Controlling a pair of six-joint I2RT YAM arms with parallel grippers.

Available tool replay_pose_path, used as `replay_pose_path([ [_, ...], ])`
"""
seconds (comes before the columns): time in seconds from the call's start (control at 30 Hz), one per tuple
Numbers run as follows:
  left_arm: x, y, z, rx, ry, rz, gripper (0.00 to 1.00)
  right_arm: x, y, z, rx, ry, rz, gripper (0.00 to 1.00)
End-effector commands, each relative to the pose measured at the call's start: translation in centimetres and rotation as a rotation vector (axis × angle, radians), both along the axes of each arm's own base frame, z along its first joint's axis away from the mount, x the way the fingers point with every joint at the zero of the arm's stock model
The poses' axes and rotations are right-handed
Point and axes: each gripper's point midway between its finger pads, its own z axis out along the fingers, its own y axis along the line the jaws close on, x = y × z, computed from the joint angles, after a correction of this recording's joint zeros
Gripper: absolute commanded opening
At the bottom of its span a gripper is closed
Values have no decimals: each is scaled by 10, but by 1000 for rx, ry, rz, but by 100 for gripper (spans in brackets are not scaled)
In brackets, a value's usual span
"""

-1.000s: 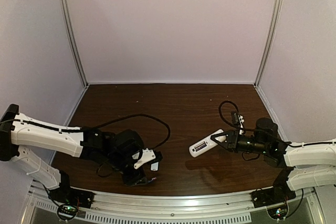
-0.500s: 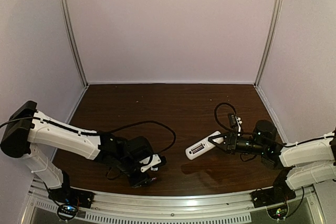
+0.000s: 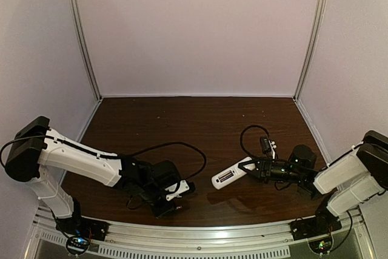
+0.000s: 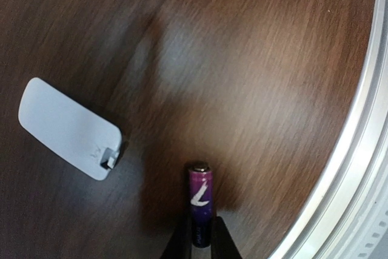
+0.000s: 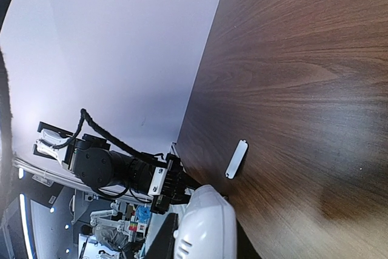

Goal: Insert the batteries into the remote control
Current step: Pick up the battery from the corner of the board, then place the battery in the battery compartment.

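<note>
In the left wrist view a purple battery [image 4: 200, 198] with a white mark stands out from between my left gripper's [image 4: 202, 220] black fingers, which are shut on its lower half just above the wood. In the top view my left gripper [image 3: 176, 200] is low at the near edge of the table. The white remote control [image 3: 229, 174] hangs above the table right of centre, and my right gripper [image 3: 254, 167] is shut on its right end. The right wrist view shows only the remote's rounded white end [image 5: 206, 225] between the right gripper's [image 5: 203, 245] jaws.
A small white cover piece [image 4: 70, 128] lies flat on the dark wooden table [image 3: 200, 122], left of the battery; it also shows as the cover [image 5: 237, 158] in the right wrist view. A metal rail [image 4: 357, 150] borders the table's near edge. Pale walls enclose three sides.
My left gripper has shifted right and lower near the front edge and closed on the battery. My right arm has carried the remote a little to the left and nearer.
</note>
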Motion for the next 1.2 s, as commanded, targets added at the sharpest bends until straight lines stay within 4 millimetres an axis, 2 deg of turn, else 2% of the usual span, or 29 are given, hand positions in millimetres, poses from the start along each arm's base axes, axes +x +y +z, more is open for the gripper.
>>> replay_pose_path([
  [0.0,3,-10,4,-25,-11,8,5,-4,0,21,100,-44,23,0],
  [0.07,3,-12,8,-37,-9,11,0,-3,1,20,98,-40,24,0],
  [0.2,5,-20,25,-86,-19,7,0,-3,2,17,88,-37,28,0],
  [0.53,23,-57,89,-160,-83,2,0,-10,14,11,70,-39,59,0],
  [0.8,34,-77,103,-160,-92,38,0,-16,22,12,97,-41,73,0],
  [1.17,26,-98,110,-207,-40,-3,0,-16,29,10,99,-31,61,0],
])
